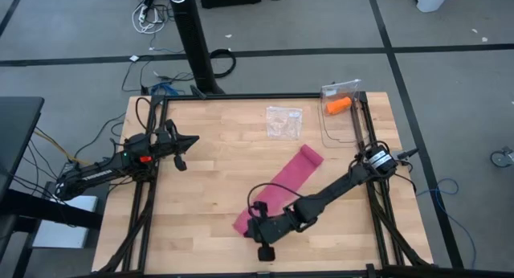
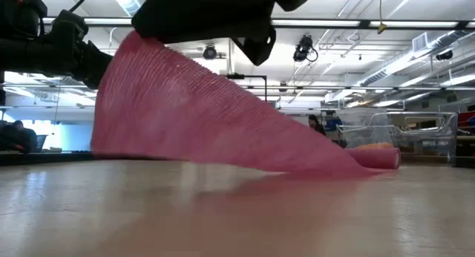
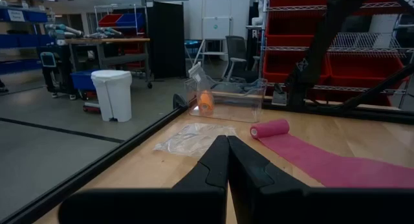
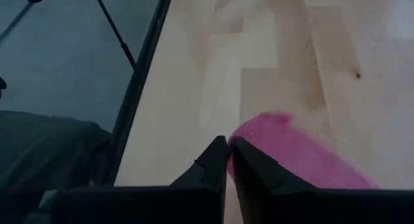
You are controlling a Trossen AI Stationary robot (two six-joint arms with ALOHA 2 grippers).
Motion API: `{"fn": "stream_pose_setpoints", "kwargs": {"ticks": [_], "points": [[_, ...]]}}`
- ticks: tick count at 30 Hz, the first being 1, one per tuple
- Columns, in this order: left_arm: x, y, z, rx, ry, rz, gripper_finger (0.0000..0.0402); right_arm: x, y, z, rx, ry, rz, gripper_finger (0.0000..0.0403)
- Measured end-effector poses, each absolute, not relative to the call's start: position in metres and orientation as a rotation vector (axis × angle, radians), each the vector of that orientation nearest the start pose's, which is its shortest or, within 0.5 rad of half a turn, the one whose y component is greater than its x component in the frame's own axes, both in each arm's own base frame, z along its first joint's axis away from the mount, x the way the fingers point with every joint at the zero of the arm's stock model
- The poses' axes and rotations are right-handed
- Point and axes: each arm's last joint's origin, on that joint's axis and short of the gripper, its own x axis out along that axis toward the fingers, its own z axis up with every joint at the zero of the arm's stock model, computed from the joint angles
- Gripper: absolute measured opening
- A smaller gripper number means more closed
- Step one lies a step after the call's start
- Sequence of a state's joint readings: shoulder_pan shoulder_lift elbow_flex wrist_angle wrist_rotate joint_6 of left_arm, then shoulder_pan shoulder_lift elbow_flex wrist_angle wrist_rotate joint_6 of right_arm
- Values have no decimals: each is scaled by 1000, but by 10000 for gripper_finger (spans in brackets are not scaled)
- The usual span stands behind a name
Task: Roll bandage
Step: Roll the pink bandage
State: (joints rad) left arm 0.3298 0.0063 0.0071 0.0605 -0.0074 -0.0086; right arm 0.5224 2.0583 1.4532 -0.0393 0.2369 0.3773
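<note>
Unrolling looks nearly done: right claw [image 1: 255, 231], lower centre, pinches the magenta-pink stretchy fabric bandage's [image 1: 283, 188] loose end (left claw [image 1: 193, 140] shut, empty), next easing it flat.

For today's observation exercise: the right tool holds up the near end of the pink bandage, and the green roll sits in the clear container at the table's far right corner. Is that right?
Not quite. The roll in the clear container is orange, not green; the high view and the left wrist view both show it. The rest stands: the right tool holds up the near end of the pink bandage.
</note>
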Motion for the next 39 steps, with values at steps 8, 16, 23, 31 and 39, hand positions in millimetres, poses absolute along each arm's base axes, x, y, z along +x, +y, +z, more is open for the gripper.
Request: {"fn": "stream_pose_setpoints", "kwargs": {"ticks": [8,16,23,31,39], "points": [[92,32,171,1,-62,337,12,391,235,190,164,638,176,133],[92,32,171,1,-62,337,12,372,235,194,124,722,6,184],[92,32,171,1,-62,337,12,313,198,215,-60,951,-468,116],[92,32,171,1,-62,337,12,239,144,212,5,979,-821,58],[92,32,174,103,-73,369,12,177,97,179,301,653,-958,62]]}}
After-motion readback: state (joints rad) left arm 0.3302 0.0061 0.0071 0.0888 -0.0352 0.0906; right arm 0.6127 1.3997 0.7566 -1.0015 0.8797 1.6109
